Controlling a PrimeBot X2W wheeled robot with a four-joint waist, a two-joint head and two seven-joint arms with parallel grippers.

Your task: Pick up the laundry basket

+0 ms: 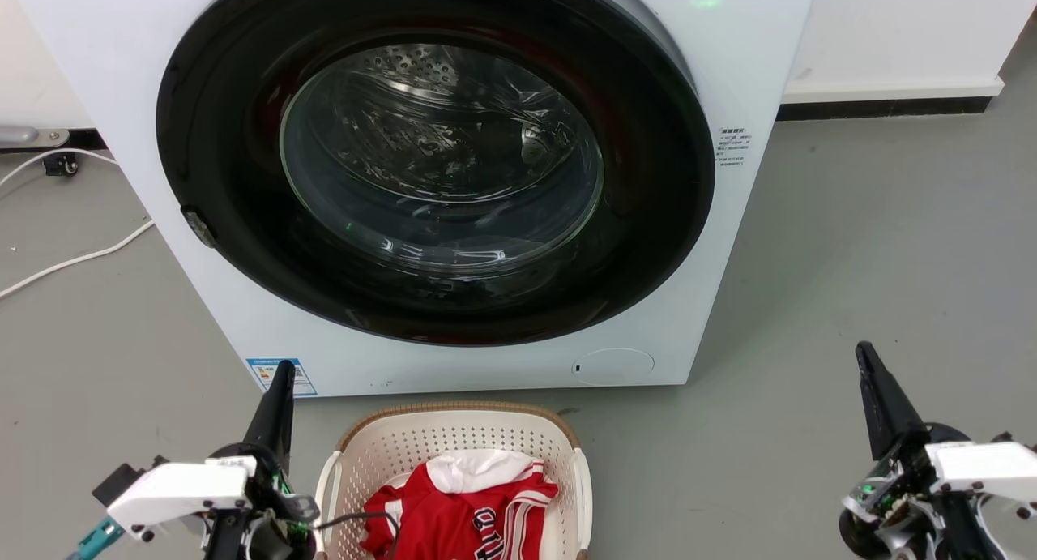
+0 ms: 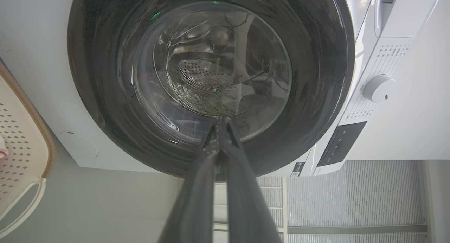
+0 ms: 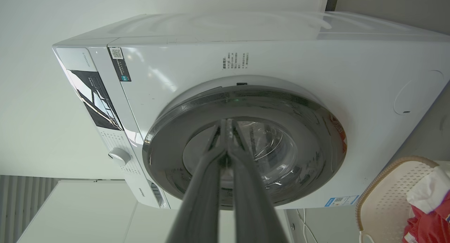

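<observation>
The laundry basket (image 1: 454, 434) stands on the floor at the bottom centre of the head view, cream-white and perforated with a brown rim and white side handles. A red and white jersey (image 1: 462, 507) lies inside it. In the left wrist view the laundry basket (image 2: 21, 144) shows at the left edge; in the right wrist view the laundry basket (image 3: 390, 197) sits at the lower right. My left gripper (image 1: 283, 369) is shut, just left of the basket. My right gripper (image 1: 864, 351) is shut too, well off to the basket's right. Both point at the washer and hold nothing.
A white front-loading washing machine (image 1: 729, 98) with a closed dark round door (image 1: 437, 163) stands directly behind the basket. White cables (image 1: 73, 260) trail over the grey floor at the left. A white wall with a dark baseboard (image 1: 883, 106) runs behind at the right.
</observation>
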